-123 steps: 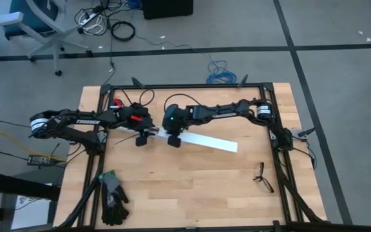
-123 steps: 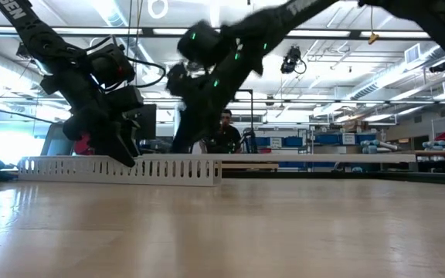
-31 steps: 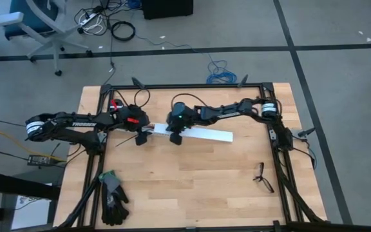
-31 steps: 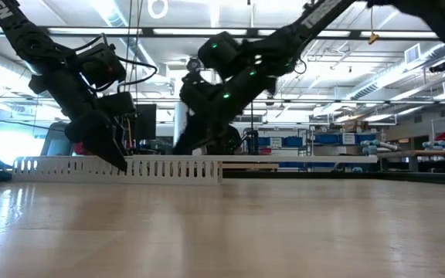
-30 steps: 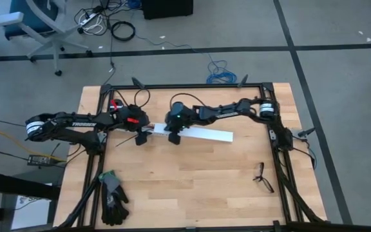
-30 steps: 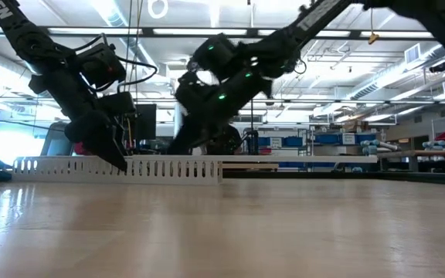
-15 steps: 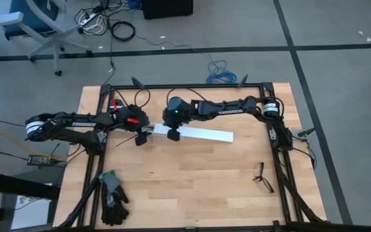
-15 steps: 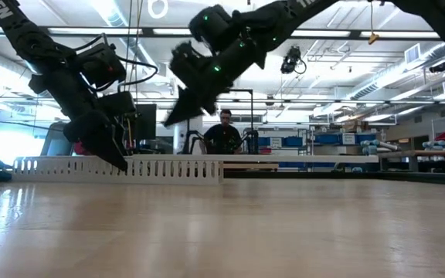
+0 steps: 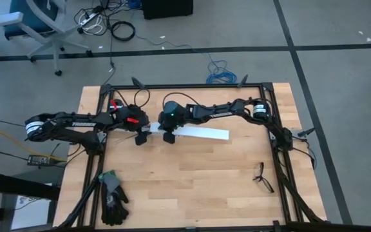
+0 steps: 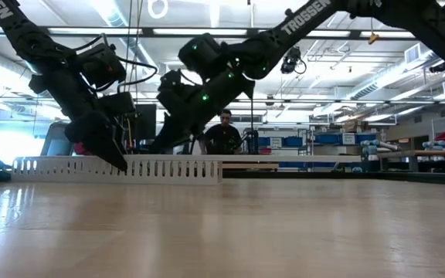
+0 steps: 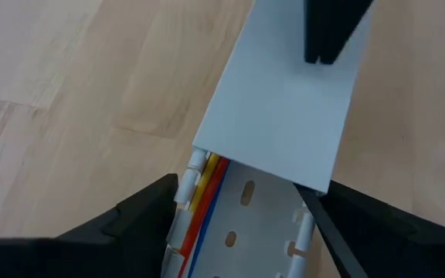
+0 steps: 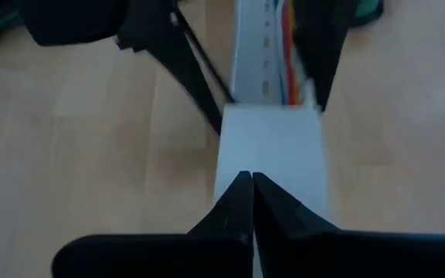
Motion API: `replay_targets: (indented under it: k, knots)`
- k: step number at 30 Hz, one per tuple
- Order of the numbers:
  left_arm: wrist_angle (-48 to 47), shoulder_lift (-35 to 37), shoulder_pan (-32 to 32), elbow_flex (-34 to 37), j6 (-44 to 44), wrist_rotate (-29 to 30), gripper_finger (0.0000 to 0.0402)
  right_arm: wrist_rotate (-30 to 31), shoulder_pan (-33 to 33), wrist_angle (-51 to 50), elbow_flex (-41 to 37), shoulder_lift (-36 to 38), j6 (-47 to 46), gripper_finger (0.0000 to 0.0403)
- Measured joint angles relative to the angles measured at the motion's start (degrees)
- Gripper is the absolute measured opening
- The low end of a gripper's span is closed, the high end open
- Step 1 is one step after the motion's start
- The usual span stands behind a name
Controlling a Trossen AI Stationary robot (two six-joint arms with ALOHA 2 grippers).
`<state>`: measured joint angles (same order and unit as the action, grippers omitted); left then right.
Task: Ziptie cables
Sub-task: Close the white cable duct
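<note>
Presently visible cables: thin parallel wires in yellow, orange-red and blue; end plugs not visible.
Cable count: at least three wires can be separated by colour; the exact number cannot be told.
Cable location: inside the channel, along one side wall, running in under the cover.
Channel: one long white slotted plastic trough with oval holes in its floor and tabbed side walls. It lies on the table near the far edge and parallel to it, left of centre.
Cover: one flat white strip on top of the channel, leaving about the left half of the channel uncovered.
Left gripper: at the uncovered part of the channel. Jaws spread wide, one finger beside each side wall, the channel loose between them.
Right gripper: over the cover, close to its left end. Jaws fully closed, tips together, holding nothing. Contact with the cover cannot be confirmed.
Gloves: dark with green cuffs, heaped at the near-left corner.
Spectacles: one dark-framed pair, near the right edge.
Person: one, in the room beyond the far edge.
</note>
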<state>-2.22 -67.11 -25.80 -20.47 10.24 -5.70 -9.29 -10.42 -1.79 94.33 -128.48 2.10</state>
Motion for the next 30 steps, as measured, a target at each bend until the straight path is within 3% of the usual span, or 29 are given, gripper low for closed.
replay_targets:
  k: [8,17,23,30]
  knots:
    - [-0.2,0.0,0.1,0.0,0.6,0.4,0.0296,3.7,3.3,-1.4,0.1,7.0,6.8,0.0000]
    - [0.9,0.0,0.0,0.0,0.5,1.2,0.0222,5.5,3.6,-9.8,0.0,8.5,6.6,0.0000]
    - [4.7,-0.1,0.0,0.1,-3.1,1.2,0.0223,11.5,3.7,-16.4,-0.4,11.0,6.3,0.0000]
    - [6.2,-0.6,0.0,0.1,-4.7,1.2,0.0242,16.8,3.1,-16.0,-12.8,21.9,4.1,0.0000]
